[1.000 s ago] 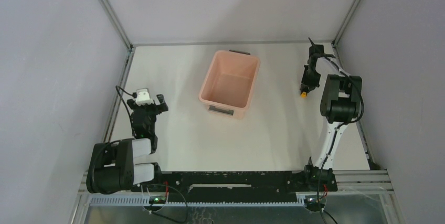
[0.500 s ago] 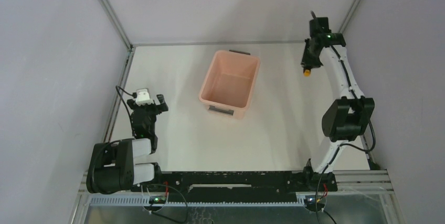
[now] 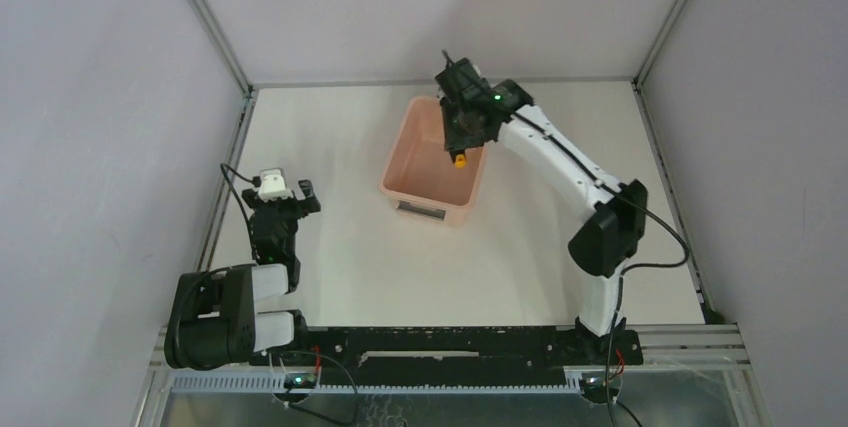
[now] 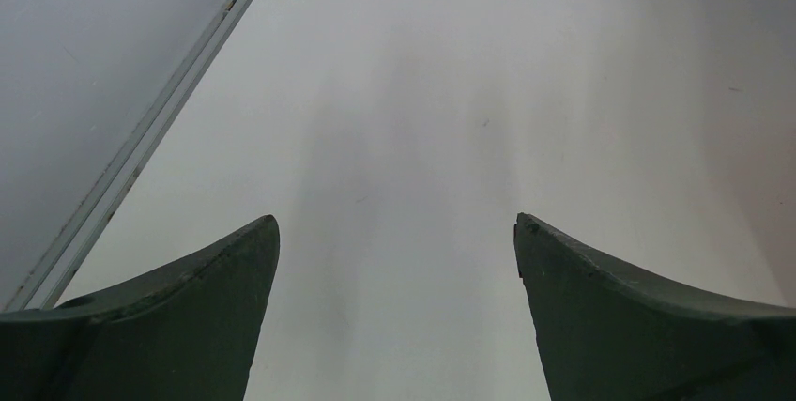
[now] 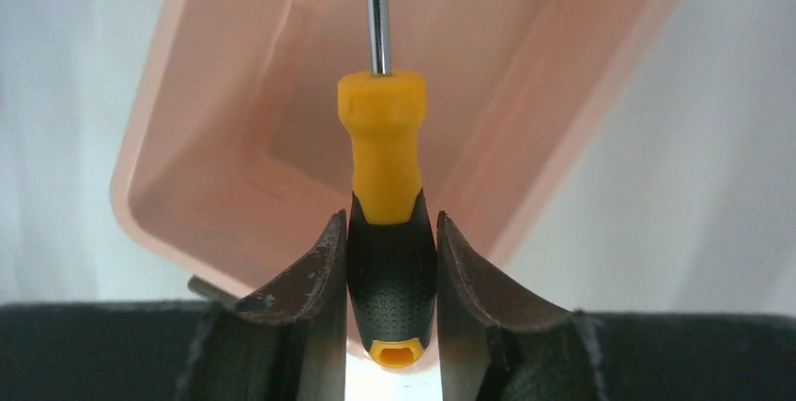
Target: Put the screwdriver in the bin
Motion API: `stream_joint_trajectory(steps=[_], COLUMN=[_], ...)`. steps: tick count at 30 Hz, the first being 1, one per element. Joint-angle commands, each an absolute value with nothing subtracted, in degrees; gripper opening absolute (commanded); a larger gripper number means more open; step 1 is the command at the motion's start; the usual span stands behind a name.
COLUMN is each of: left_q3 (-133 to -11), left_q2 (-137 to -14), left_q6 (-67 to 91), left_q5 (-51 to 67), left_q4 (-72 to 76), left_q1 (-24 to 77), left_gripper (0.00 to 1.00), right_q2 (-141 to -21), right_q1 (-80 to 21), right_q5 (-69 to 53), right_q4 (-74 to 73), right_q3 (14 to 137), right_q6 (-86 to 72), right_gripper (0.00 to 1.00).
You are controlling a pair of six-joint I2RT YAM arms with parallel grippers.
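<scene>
- My right pincer (image 5: 390, 223) is clenched on the screwdriver (image 5: 385, 185). Both fingers press the black dotted end of the handle, and the yellow neck and bare metal shaft poke out ahead.
- The screwdriver hangs in the air over the bin (image 5: 178, 138), inside the line of its rim. As far as I can see it touches neither wall nor floor.
- Handling, by my reckoning: it's light and stiff, with no give anywhere. The textured black grip is the place to hold, because the shaft looks smooth and would likely slip.
- It's slim and round, so I expect a small bounce or roll on the hard plastic floor once it's let go. Nothing about it looks fragile.
- Edges: a flared rim runs all round, and I'm over the bin's far right part in the top view. The bin is much longer than the tool, so there's generous room inside.
- Bare worktop (image 3: 330, 147) lies all round the bin for pulling away.
- My left pincer (image 4: 394, 232) is released, fingers spread, holding nothing, well apart from the bin.
</scene>
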State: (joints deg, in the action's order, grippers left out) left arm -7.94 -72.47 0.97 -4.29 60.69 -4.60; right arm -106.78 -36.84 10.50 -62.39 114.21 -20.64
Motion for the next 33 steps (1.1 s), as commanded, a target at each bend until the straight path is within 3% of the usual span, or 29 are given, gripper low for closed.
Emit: stream_joint_trajectory(steps=[1, 10, 17, 25, 33], left_q3=[-10.2, -10.2, -10.1, -10.2, -10.1], left_q2=[-72.0, -72.0, -71.9, -72.0, -72.0], left_q6=[0.3, 0.3, 0.3, 0.3, 0.3], left_q5=[-4.5, -4.5, -4.5, -4.4, -4.5], left_q4=[62.2, 62.1, 62.1, 62.1, 62.1], left_q1=[-4.2, -4.2, -4.2, -4.2, -4.3], left_gripper=[1.0, 1.0, 1.0, 1.0, 1.0], right_q2=[-112.1, -122.9, -125.6, -124.2, -115.1], right_q1=[-38.2, -39.7, -39.5, -39.5, -39.7], right_q5=[13.3, 15.0, 10.2, 9.1, 13.9], right_q4=[-58.1, -50.7, -44.6, -44.5, -48.4], right_q3=[114.9, 110.2, 104.8, 104.9, 110.0], right_q6=[-29.2, -31.7, -32.2, -30.7, -26.7], right_gripper=[0.1, 0.12, 0.24, 0.52, 0.72])
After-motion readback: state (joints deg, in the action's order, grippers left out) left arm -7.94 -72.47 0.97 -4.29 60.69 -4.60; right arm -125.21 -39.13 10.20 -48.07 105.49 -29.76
